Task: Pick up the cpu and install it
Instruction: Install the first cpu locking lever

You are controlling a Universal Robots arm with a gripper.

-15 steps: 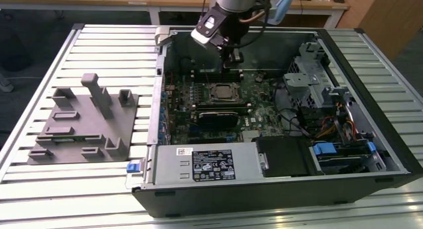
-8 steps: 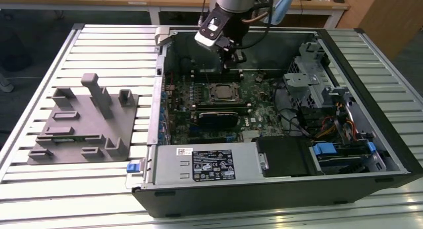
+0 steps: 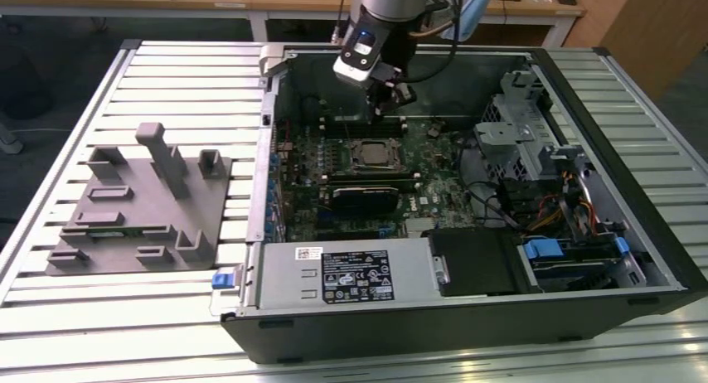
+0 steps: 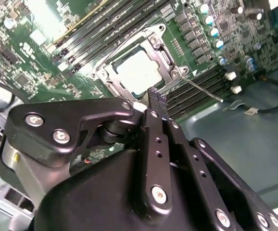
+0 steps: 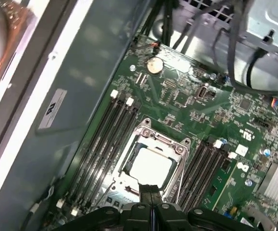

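Note:
The cpu (image 5: 151,166), a pale silver square, lies flat inside the black socket frame (image 5: 178,144) on the green motherboard; it is also seen in the second wrist view (image 4: 139,72) and the exterior view (image 3: 373,152). My gripper (image 5: 150,188) is shut with its two black fingers pressed together and nothing between them. It hangs just above the socket's edge, apart from the chip, in the second wrist view (image 4: 156,96) and the exterior view (image 3: 390,109). A thin metal socket lever (image 4: 202,90) sticks out beside the frame.
The open computer case (image 3: 619,93) lies on a slatted table (image 3: 166,76). Rows of memory slots (image 5: 105,139) flank the socket. A power supply (image 3: 343,275), a drive cage (image 3: 531,134) and cables (image 3: 553,209) crowd the case. A grey tray (image 3: 138,209) sits at the exterior view's left.

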